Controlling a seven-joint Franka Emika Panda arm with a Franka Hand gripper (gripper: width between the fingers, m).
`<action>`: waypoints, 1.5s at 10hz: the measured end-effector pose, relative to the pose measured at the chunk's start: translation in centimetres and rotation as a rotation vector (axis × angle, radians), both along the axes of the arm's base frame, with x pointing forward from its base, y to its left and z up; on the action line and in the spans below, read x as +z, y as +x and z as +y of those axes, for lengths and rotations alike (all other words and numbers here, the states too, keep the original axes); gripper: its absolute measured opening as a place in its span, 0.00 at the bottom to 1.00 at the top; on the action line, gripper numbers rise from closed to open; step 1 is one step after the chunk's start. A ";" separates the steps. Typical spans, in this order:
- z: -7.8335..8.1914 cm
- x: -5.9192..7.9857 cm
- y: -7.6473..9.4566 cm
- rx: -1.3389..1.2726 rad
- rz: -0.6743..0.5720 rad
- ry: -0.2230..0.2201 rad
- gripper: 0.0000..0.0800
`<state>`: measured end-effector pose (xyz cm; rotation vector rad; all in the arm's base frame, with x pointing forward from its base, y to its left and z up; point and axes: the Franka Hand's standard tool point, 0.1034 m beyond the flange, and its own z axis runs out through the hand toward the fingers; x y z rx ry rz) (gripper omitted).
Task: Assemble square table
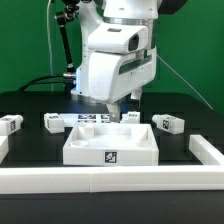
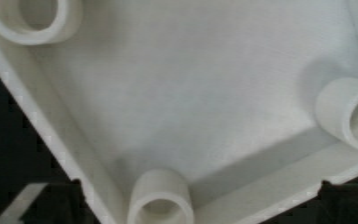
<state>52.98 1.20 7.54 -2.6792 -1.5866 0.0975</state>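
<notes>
The square table top (image 1: 110, 140) is a white slab with a recessed face and raised rim, lying in the middle of the table with a tag on its front wall. My gripper (image 1: 115, 107) hangs just above its far rim; the fingers are wide open. In the wrist view the recessed face (image 2: 194, 90) fills the picture, with round sockets at three corners, the nearest one (image 2: 160, 201) right under the camera. Both fingertips show there, at the lower left and lower right edges. Short white tagged legs lie at the far left (image 1: 10, 123), left (image 1: 52, 122) and right (image 1: 165, 123).
Another white tagged block (image 1: 131, 116) lies right behind the slab beside my gripper. The marker board (image 1: 92, 119) lies flat behind the slab. A long white border wall (image 1: 110, 182) runs along the front, with side pieces at the left and at the right (image 1: 207, 148).
</notes>
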 end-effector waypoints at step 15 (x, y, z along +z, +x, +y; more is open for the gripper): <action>-1.3 -2.7 -5.6 0.532 0.008 0.039 0.81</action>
